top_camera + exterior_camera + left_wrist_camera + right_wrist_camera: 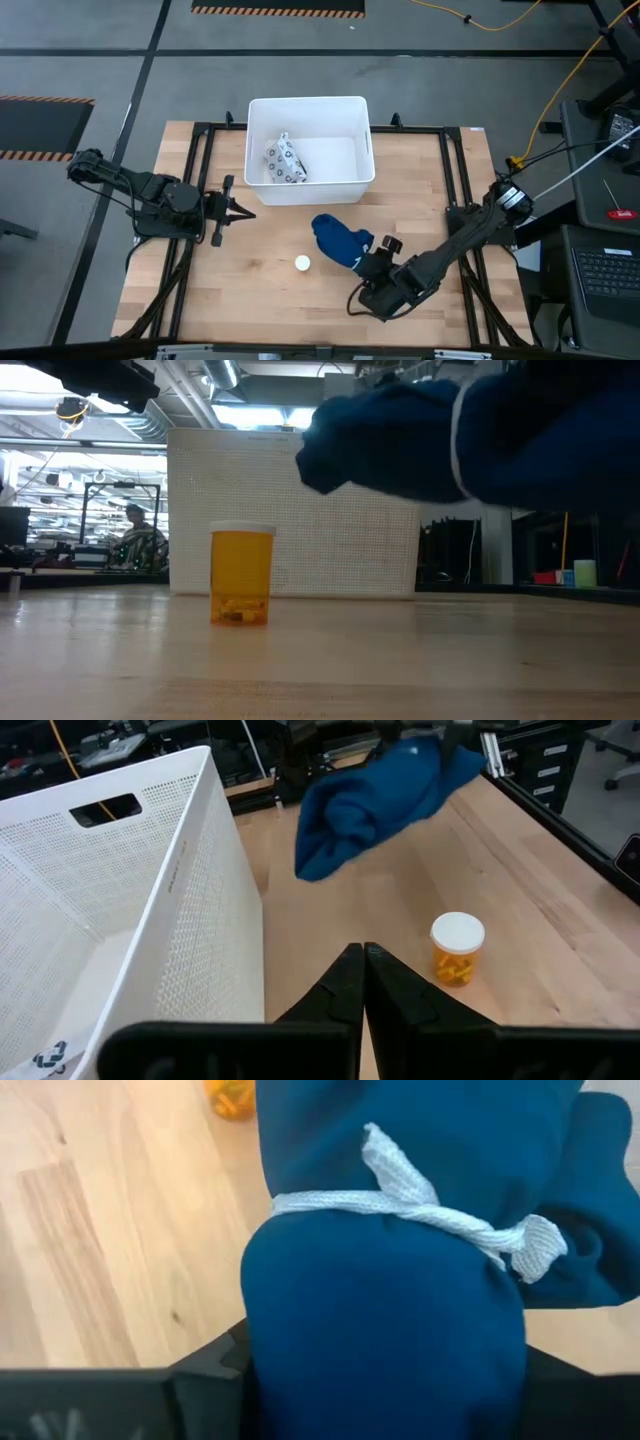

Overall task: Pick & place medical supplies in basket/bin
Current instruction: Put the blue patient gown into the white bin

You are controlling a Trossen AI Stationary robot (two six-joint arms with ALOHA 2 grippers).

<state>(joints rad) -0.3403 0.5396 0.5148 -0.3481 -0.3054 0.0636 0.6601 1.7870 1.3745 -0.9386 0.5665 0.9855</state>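
The dark-blue cloth bundle [338, 240], tied with a white band [400, 1205], is held by my right gripper [372, 258] near the table's middle and hangs above the wood in the low view [450, 435]. The small orange bottle with a white round lid [302, 263] stands upright on its base [242, 575], left of the bundle. The grey-white patterned packet [285, 160] lies inside the white bin [362, 140] at the table's far middle. My left gripper [243, 211] waits shut beside the bin's near left corner [362, 970]. My right gripper is shut on the blue cloth bundle at its near right end [362, 252], coming slanting from the table's near right side. The bundle fills the wrist view and hides the fingers. It is lifted clear of the table and sticks out past the fingers toward the bin.
The bin's perforated wall [215, 910] stands close beside my left gripper. Bare wood lies between the bottle and the bin [290, 225]. A black frame [455, 190] runs along the table's edges. A person [135, 535] sits in the room far behind the table.
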